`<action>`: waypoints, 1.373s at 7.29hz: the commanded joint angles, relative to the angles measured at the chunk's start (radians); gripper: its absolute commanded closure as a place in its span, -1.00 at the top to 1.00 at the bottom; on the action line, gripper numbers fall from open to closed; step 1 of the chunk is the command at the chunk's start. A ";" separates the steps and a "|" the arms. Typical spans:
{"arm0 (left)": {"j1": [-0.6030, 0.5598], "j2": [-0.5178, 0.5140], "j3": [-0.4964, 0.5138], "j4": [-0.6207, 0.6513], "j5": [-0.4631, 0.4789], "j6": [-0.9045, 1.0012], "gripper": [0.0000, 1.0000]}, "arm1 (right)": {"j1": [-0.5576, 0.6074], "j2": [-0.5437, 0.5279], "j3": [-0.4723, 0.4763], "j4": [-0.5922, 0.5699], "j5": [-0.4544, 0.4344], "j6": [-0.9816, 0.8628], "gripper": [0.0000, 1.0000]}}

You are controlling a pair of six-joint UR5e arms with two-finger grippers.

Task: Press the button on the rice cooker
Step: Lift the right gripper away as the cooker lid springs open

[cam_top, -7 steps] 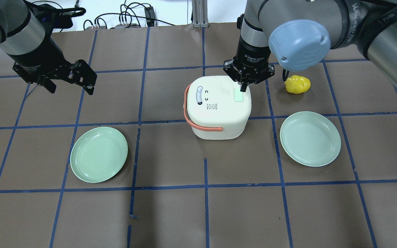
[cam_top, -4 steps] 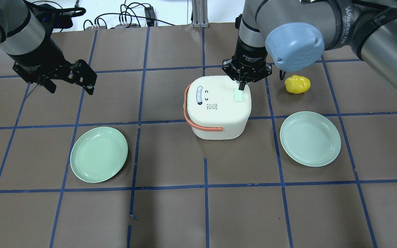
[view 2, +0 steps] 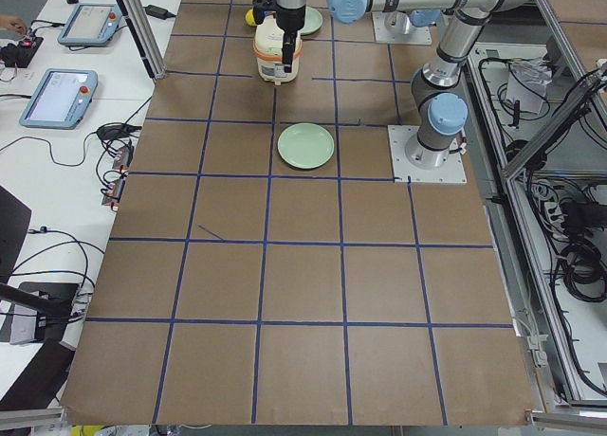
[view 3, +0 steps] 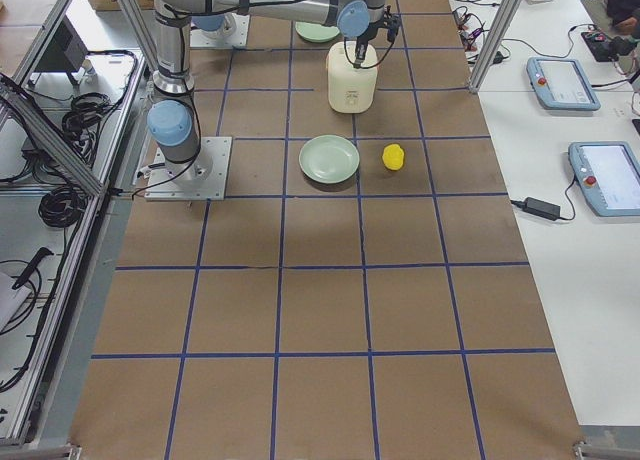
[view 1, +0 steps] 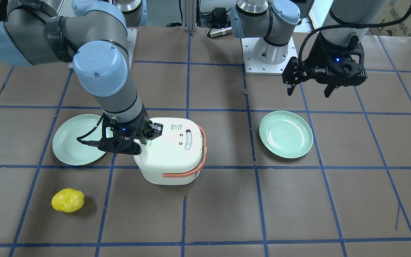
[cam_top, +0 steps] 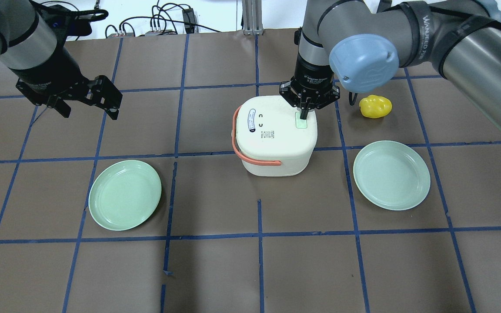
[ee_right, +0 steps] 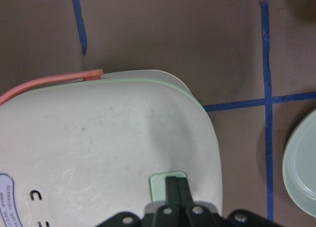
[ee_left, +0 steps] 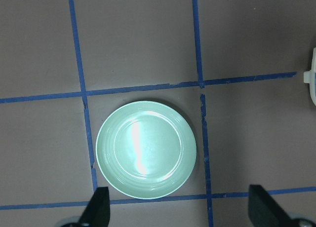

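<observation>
A cream rice cooker [cam_top: 274, 137] with an orange handle [cam_top: 250, 154] stands mid-table; it also shows in the front view [view 1: 171, 153]. Its pale green button [cam_top: 302, 121] sits on the lid's right side. My right gripper [cam_top: 304, 114] is shut, fingers together, its tips on the button's far end. The right wrist view shows the closed fingertips [ee_right: 177, 188] resting on the green button [ee_right: 159, 184]. My left gripper [cam_top: 88, 109] is open and empty, hovering well left of the cooker above the table; its fingers [ee_left: 98, 207] frame a plate.
Two pale green plates lie on the brown table, one front left [cam_top: 125, 194] and one front right [cam_top: 391, 174]. A yellow crumpled object [cam_top: 375, 106] lies right of the cooker, close to my right arm. Cables lie along the far edge.
My right gripper has moved slightly down at the button's far edge. The left arm has not moved.
</observation>
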 commanded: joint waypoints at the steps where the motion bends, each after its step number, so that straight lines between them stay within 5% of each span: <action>1: 0.000 0.000 0.000 0.000 0.000 0.000 1.00 | 0.000 0.004 0.001 0.000 0.000 -0.002 -0.80; 4: 0.000 0.000 0.000 0.000 0.000 0.000 1.00 | 0.000 -0.008 -0.018 0.002 0.000 0.001 -0.68; 9: 0.000 0.000 0.000 0.000 0.000 0.000 1.00 | -0.060 -0.180 -0.118 0.104 -0.065 -0.057 0.99; 10: 0.000 0.000 0.000 0.000 0.000 0.000 1.00 | -0.093 -0.207 -0.118 0.153 -0.085 -0.117 1.00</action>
